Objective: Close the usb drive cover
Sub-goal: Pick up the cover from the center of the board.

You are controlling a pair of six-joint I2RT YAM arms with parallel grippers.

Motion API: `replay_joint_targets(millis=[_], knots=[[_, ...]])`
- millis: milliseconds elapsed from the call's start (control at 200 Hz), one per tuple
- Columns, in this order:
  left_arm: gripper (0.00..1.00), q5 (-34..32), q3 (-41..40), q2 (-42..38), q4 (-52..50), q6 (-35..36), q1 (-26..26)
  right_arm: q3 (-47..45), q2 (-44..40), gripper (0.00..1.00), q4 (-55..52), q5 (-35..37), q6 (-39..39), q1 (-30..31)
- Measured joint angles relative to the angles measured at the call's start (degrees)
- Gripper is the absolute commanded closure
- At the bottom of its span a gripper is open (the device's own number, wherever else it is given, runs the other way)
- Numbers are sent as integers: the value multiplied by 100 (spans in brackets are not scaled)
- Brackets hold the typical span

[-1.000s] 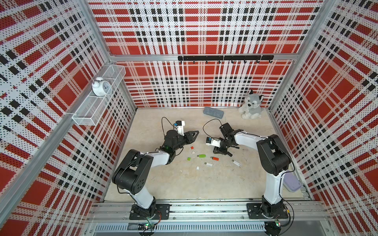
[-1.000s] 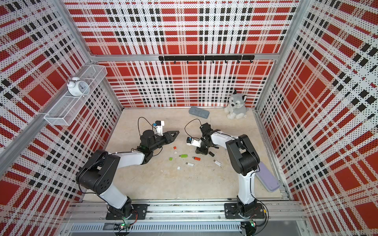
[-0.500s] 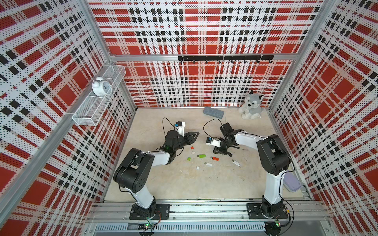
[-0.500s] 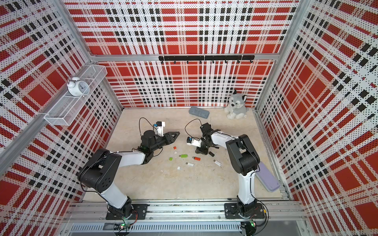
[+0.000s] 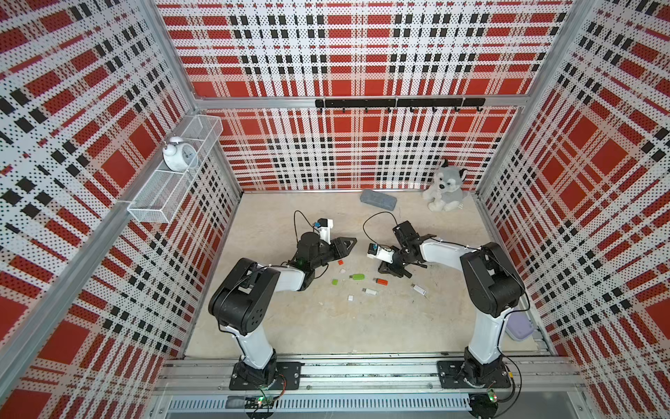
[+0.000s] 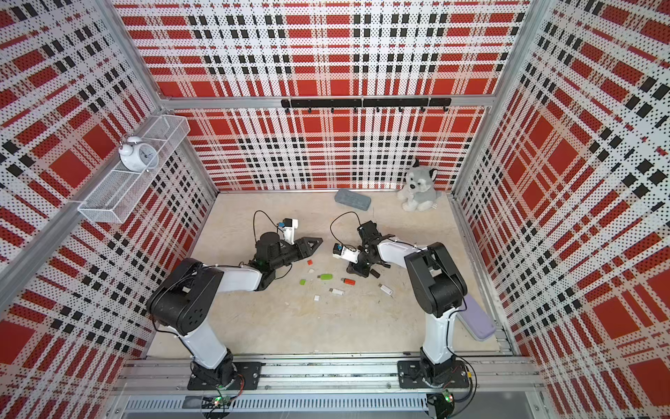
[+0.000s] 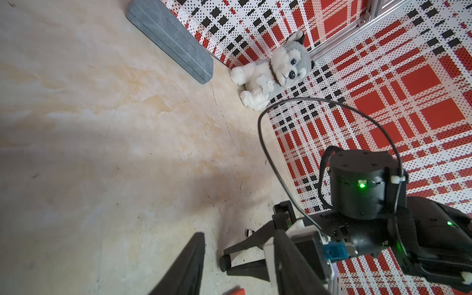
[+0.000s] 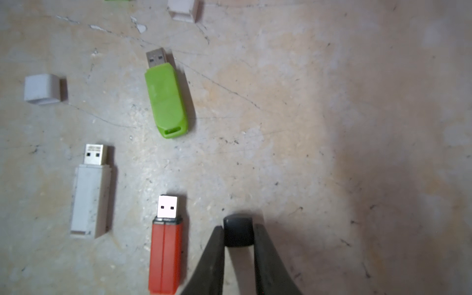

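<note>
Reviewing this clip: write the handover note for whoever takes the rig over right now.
Left gripper: open, empty, above the table.
Right gripper: shut on black cap, beside the red drive.
Lying uncapped: green drive, red drive, white drive. Loose nearby: red cap, green cap, white cap.
Done: no cover closed yet.
Left: fit each cap on its matching drive. The black cap's drive is not clear in these views.
</note>
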Motion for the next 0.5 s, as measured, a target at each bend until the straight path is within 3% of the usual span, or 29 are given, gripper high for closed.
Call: replay_joint_targets(millis=[501], knots=[[54, 614, 479, 693, 2, -332, -256, -481, -678, 76, 1062, -42, 295, -26]])
